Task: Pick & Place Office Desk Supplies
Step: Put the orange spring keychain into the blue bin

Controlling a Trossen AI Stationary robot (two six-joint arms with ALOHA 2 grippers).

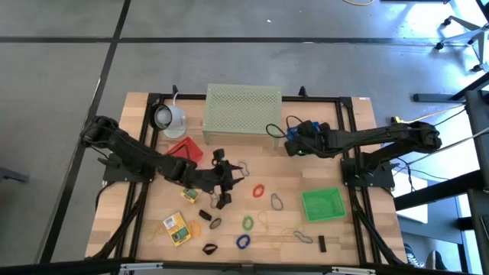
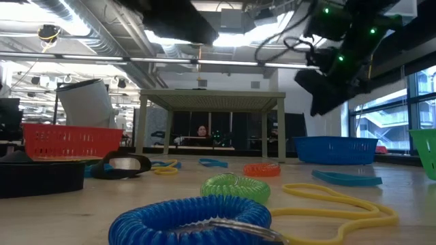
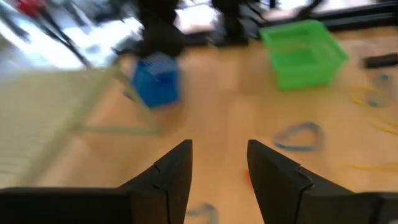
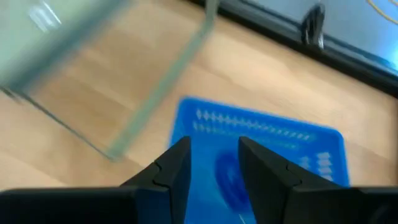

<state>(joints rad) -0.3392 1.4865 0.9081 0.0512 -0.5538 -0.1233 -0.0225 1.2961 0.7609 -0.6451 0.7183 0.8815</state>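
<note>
Supplies lie loose over the front half of the table (image 1: pixel 137 114): a red loop (image 1: pixel 258 189), a green loop (image 1: pixel 247 222), a blue loop (image 1: pixel 243 241), a grey-blue loop (image 1: pixel 276 202), black clips (image 1: pixel 209 248), thin yellow bands (image 1: pixel 269 221) and a yellow packet (image 1: pixel 176 228) toward the left front. In the low view the coiled blue and green loops sit nearest the camera, with the yellow bands flat beside them. They look light and springy, so I judge they will flex and may slide on the wood rather than resist; a pinch across one side of the coil, pressed down onto the table, seems the safest hold, while the flat bands and the packet offer only a thin edge and may slip. The clips look stiff and small, best taken across their body. The left gripper (image 3: pixel 219 163) hangs over the table's middle, near a grey-blue loop, its fingers spread and holding nothing. The right gripper (image 4: pixel 214 163) is over the blue basket (image 4: pixel 261 146) at the back, just beside the pale green stand (image 1: pixel 243 109); its fingers stand apart, and a blue loop (image 4: pixel 231 177) appears to lie in the basket below them, blurred. A green basket (image 1: pixel 322 204) sits at the right, a red basket (image 1: pixel 183 148) at the left.
</note>
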